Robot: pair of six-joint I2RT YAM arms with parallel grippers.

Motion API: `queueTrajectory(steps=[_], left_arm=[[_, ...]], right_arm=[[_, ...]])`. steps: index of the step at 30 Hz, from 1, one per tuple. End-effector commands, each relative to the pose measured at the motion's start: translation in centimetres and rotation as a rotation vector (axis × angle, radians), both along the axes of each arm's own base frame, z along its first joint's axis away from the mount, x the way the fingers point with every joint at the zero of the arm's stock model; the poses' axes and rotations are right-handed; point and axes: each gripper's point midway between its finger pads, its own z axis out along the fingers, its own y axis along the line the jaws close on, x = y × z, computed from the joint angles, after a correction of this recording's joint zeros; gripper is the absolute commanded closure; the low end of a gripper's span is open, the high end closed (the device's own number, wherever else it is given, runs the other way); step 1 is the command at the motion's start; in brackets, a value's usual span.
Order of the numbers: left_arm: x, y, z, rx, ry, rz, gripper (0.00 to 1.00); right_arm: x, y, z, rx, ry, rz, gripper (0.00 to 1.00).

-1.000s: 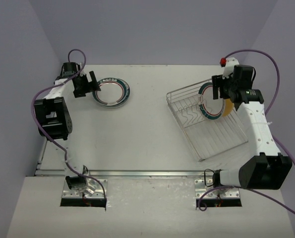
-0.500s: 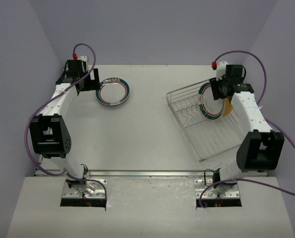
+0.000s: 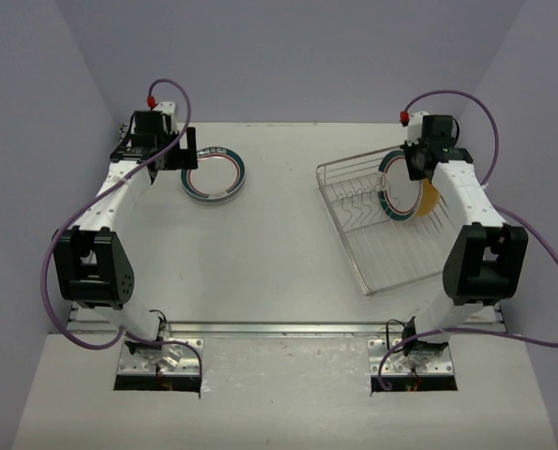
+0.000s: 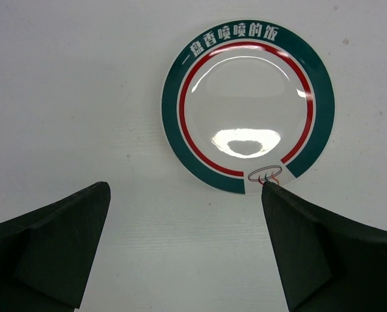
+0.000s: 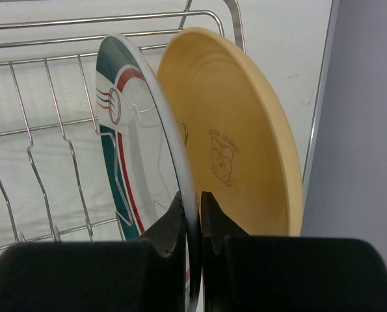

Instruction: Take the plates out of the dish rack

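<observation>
At the silver wire dish rack (image 5: 25,130), right fingers (image 5: 170,227) now clamp the green-ringed white plate (image 5: 125,149) by its rim, ready for lifting; left fingers (image 4: 56,247) stand apart.

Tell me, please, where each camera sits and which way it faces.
Top external: above and behind the arms, looking down on the table; both arms show.
Left wrist: on the left arm, looking down at the flat ringed plate; open left end effector frames it.
Right wrist: on the right arm, facing the dish rack; right end effector clamps the racked ringed plate beside the tan plate.
Shared: top external also shows both ringed plates.
</observation>
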Motion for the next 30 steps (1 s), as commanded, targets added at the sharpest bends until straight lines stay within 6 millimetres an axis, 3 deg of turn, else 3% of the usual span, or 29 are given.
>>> queueTrajectory(steps=[1, 6, 11, 13, 14, 18, 24, 25, 27, 30], left_arm=[[0.4, 0.3, 2.9, 0.001, -0.08, 0.009, 0.0], [0.4, 0.3, 3.1, -0.001, -0.087, 0.015, 0.0], [0.6, 0.0, 3.6, -0.018, -0.101, 0.008, 0.0], [0.7, -0.1, 3.8, -0.027, -0.105, 0.007, 0.0], [0.7, -0.2, 3.9, -0.028, -0.107, 0.005, 0.0], [0.7, -0.5, 3.8, -0.034, -0.102, 0.0, 0.0], [0.6, -1.3, 4.3, -0.019, -0.114, -0.008, 0.0], [0.6, -1.4, 4.5, -0.018, -0.119, -0.011, 0.0], [0.5, -1.6, 5.2, -0.024, -0.135, -0.03, 0.0], [-0.4, -4.7, 7.6, -0.111, -0.198, -0.189, 0.0]], right_arm=[[0.7, -1.6, 0.0, 0.021, -0.031, -0.191, 1.0], [0.9, -2.7, 1.2, 0.001, -0.068, -0.271, 1.0], [1.2, -2.5, 6.0, 0.048, -0.17, -0.302, 1.0], [1.6, -2.0, 8.8, 0.075, -0.224, -0.287, 1.0], [1.4, -2.0, 9.1, 0.075, -0.226, -0.285, 1.0], [1.8, -0.3, 13.7, 0.106, -0.326, -0.168, 1.0], [2.0, 1.8, 18.3, -0.046, -0.483, 0.016, 1.0], [1.8, 2.6, 18.4, -0.084, -0.501, 0.053, 1.0], [1.1, 4.9, 21.2, -0.184, -0.615, 0.128, 1.0], [0.0, 6.6, 23.6, -0.155, -0.709, 0.175, 1.0]])
